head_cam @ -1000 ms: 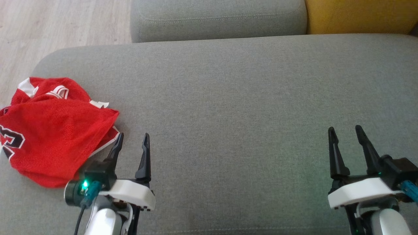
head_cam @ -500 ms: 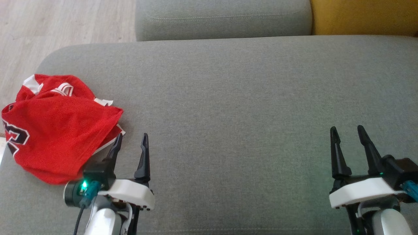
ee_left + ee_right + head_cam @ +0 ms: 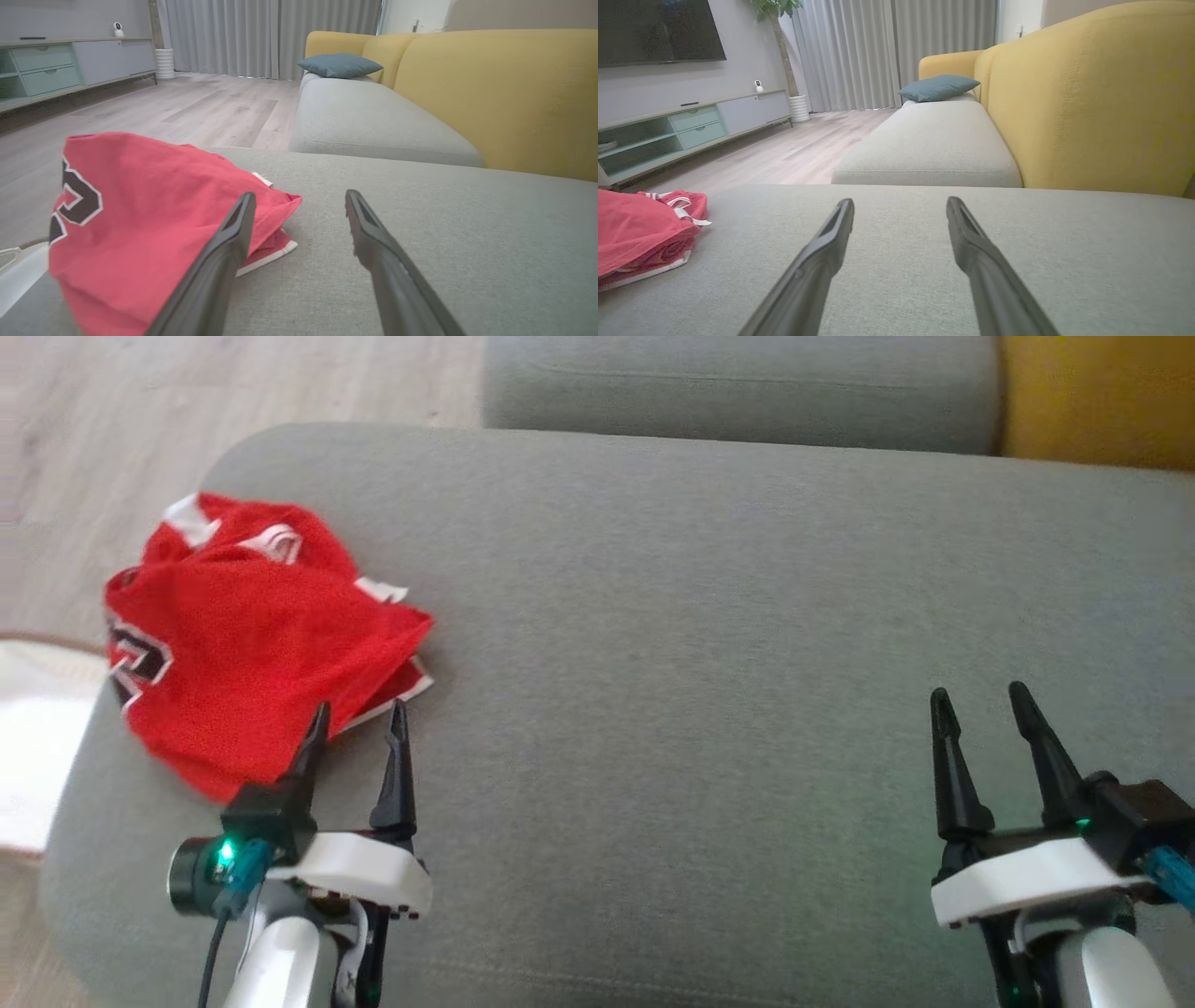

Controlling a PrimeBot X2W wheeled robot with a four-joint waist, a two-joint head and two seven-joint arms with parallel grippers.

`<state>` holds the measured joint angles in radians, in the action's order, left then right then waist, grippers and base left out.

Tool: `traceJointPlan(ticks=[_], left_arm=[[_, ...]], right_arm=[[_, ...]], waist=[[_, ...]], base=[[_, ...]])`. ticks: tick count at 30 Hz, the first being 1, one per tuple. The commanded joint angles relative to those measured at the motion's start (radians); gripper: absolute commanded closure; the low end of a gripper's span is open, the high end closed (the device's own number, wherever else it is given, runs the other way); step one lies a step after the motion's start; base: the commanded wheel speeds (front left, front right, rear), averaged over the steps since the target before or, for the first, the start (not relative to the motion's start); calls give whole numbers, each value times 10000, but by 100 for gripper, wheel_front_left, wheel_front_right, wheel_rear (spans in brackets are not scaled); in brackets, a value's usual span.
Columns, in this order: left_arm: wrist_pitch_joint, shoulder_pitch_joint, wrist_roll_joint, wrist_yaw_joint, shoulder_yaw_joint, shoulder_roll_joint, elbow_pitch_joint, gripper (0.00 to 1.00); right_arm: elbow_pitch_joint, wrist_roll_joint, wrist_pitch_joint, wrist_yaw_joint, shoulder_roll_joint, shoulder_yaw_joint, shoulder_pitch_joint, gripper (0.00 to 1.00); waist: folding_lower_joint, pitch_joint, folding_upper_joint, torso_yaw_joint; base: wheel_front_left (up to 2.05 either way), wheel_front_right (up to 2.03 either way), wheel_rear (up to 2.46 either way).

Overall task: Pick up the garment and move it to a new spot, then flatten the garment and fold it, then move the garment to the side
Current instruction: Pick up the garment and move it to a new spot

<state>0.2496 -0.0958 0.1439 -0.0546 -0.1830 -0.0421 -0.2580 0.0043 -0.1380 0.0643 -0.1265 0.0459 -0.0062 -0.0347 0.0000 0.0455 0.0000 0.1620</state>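
Observation:
The garment [image 3: 252, 653] is a red jersey with white trim and dark numerals, lying crumpled at the left end of the grey sofa cushion [image 3: 709, 616]. In the left wrist view the garment [image 3: 140, 224] bulks at the left, and in the right wrist view the garment [image 3: 640, 238] sits at the far left. My left gripper [image 3: 359, 711] stands open just at the jersey's near right edge, its left finger overlapping the red cloth in view, nothing between the fingers. My right gripper [image 3: 978, 695] is open over bare cushion at the lower right, far from the jersey.
A second grey cushion [image 3: 738, 383] and a yellow backrest [image 3: 1102, 401] lie beyond. Wood floor [image 3: 187, 411] runs past the cushion's left edge, with a white object [image 3: 37, 737] low beside it. A teal pillow [image 3: 938, 86] and a low cabinet [image 3: 691, 126] stand farther off.
The head camera has turned left, so the whole picture shifted right. The left gripper now stands closer to the jersey's near edge. Both grippers stay open.

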Motion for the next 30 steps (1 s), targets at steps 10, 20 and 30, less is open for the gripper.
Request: traceJointPlan(ticks=[10,20,30], left_arm=[[122,-436,166,-120,608,-109,547,0],[122,-468,291,-130,738,-95,701,0],[122,-979,461,-247,1004,-86,764,0]], right_arm=[[-650,27,-180,-42,44,509,394,0],[-874,138,-389,-42,45,556,494,0],[-1223,167,-688,-42,268,661,775,0]], waist=[[0,99,0,1531],[0,350,0,2096],[0,1070,0,1974]], base=[[0,0,0],[0,0,0],[0,0,0]])
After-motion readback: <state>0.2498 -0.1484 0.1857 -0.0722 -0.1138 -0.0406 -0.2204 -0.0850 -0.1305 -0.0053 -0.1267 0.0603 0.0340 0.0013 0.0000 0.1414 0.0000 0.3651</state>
